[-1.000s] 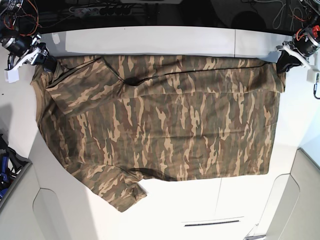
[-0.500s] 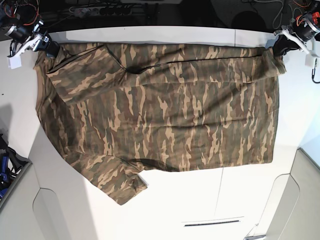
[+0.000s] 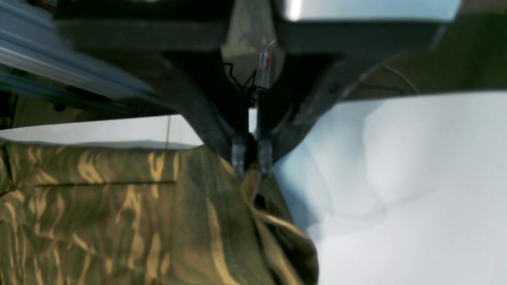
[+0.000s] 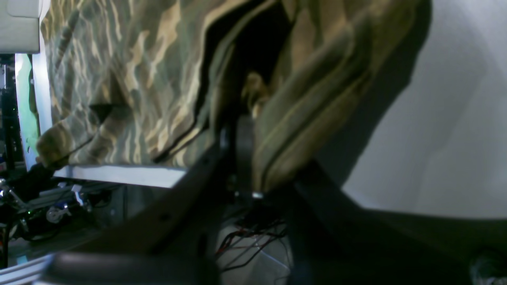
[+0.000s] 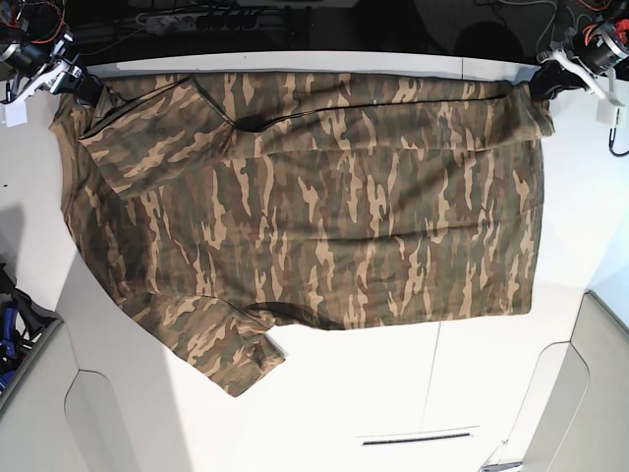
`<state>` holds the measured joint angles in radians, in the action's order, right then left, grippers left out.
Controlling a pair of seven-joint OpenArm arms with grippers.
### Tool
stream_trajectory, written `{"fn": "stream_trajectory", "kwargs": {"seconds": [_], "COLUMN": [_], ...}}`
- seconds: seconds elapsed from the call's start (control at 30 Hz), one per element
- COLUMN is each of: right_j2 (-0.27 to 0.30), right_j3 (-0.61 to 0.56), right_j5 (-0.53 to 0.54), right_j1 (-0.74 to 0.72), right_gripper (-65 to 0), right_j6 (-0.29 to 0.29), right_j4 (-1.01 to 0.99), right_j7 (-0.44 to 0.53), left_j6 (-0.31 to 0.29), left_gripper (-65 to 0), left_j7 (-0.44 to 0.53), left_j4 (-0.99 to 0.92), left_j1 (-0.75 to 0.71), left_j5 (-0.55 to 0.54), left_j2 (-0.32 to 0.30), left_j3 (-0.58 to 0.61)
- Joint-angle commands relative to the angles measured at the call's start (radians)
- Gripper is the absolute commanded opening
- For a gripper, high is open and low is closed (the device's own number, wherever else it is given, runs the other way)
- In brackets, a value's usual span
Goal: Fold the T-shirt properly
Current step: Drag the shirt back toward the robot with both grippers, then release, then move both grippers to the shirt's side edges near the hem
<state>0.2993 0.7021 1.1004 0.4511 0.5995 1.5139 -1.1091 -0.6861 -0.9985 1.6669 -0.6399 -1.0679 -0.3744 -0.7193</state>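
Both grippers, left gripper (image 5: 546,87) and right gripper (image 5: 83,91), pinching T-shirt (image 5: 314,216) corners, have dragged it toward the worktop's (image 5: 344,393) far edge; cloth now flatter, ready for folding.

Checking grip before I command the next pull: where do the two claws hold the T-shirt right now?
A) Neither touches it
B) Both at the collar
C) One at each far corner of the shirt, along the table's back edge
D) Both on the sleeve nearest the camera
C: in the base view the left claw and the right claw each pinch a far corner of the T-shirt.
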Motion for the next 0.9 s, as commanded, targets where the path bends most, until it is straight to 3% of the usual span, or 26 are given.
{"fn": "stream_trajectory", "kwargs": {"seconds": [0.0, 0.17, 0.2, 0.3, 0.37, 0.53, 0.87], "right_j2": [0.017, 0.017, 0.017, 0.017, 0.017, 0.017, 0.018], "right_j3": [0.01, 0.01, 0.01, 0.01, 0.011, 0.052, 0.256], "right_j5": [0.021, 0.026, 0.037, 0.044, 0.024, 0.028, 0.028], "right_j1": [0.001, 0.001, 0.0, -0.005, -0.008, -0.012, -0.149], "right_gripper": [-65.0, -65.0, -65.0, -44.1, -39.3, -39.3, -39.3], "right_j6": [0.01, 0.01, 0.01, 0.01, 0.01, 0.01, 0.01], "right_j4": [0.016, 0.016, 0.016, 0.016, 0.016, 0.016, 0.016], "right_j7": [0.005, 0.005, 0.005, 0.006, 0.006, 0.011, 0.026], "left_j6": [-0.012, -0.012, -0.012, -0.012, -0.012, -0.012, -0.012], "left_gripper": [-65.0, -65.0, -61.3, -43.7, -38.8, -38.8, -38.8], "left_j7": [0.01, 0.016, 0.013, 0.013, 0.013, 0.014, 0.006], "left_j4": [0.016, 0.016, 0.016, 0.016, 0.016, 0.016, 0.016], "left_j1": [-0.006, -0.006, -0.005, -0.006, -0.006, -0.005, 0.026], "left_j5": [-0.021, -0.019, -0.019, -0.011, -0.013, -0.034, -0.082], "left_j2": [-0.016, -0.016, -0.016, -0.016, -0.016, -0.016, -0.023], "left_j3": [-0.009, -0.009, -0.009, -0.009, -0.009, -0.035, -0.225]}}
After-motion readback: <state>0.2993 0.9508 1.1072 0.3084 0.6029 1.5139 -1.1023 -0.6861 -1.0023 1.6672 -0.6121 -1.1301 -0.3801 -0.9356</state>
